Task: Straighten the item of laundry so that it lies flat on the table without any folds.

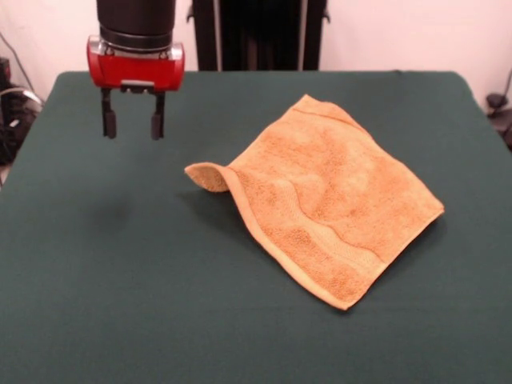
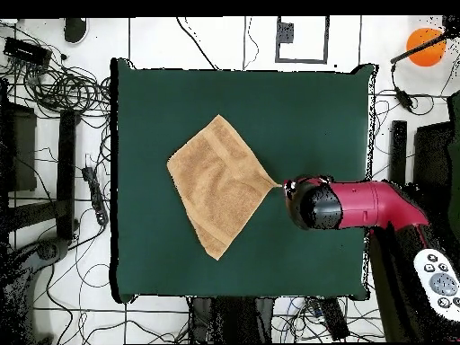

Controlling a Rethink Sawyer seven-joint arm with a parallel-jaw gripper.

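The item of laundry [image 1: 328,196], a golden-orange terry towel with a woven band near one end, lies spread as a diamond on the dark green table [image 1: 120,272]. Its left corner curls up and over in the front view. From overhead the towel [image 2: 216,184] sits left of centre, and its right corner tapers to a point close to the arm's head. My gripper [image 1: 133,124] hangs open above the table, up and to the left of the curled corner, holding nothing. In the overhead view the red wrist [image 2: 316,205] covers the fingers.
Cables and equipment [image 2: 63,99] lie on the floor around the table [image 2: 314,108]. An orange round object [image 2: 425,45] is at the top right, off the table. A white keypad device [image 2: 440,278] sits near the arm's base.
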